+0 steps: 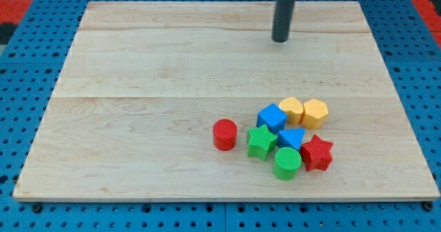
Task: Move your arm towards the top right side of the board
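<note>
A pale wooden worktop of joined planks fills most of the view, resting on a blue pegboard base. A straight dark rod comes down from the view's top, right of centre; the arm has no jaws, so nothing opens, closes or is held, and the rod ends in my tip, which touches no block.

Well apart from the tip, toward the view's bottom right, eight small plastic blocks sit bunched together. A red cylinder stands just left of the cluster. Beside it are a green star, a blue cube, a blue triangular block, a rounded yellow block, a yellow hexagonal block, a green cylinder and a red star.

The tip already sits near the top edge, so the approach looks partly done. Reaching the top right corner appears to call for a short slide toward the view's right, over bare wood.
</note>
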`<control>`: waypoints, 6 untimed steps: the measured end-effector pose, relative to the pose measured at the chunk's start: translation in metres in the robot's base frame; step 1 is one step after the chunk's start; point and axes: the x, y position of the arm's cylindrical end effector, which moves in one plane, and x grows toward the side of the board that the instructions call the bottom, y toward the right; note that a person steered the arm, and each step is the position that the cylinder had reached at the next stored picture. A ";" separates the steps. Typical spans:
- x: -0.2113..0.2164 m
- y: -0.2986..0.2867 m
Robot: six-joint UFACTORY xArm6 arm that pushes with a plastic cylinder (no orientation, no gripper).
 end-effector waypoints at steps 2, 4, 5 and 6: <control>-0.025 0.004; -0.018 0.042; 0.002 0.076; 0.018 0.147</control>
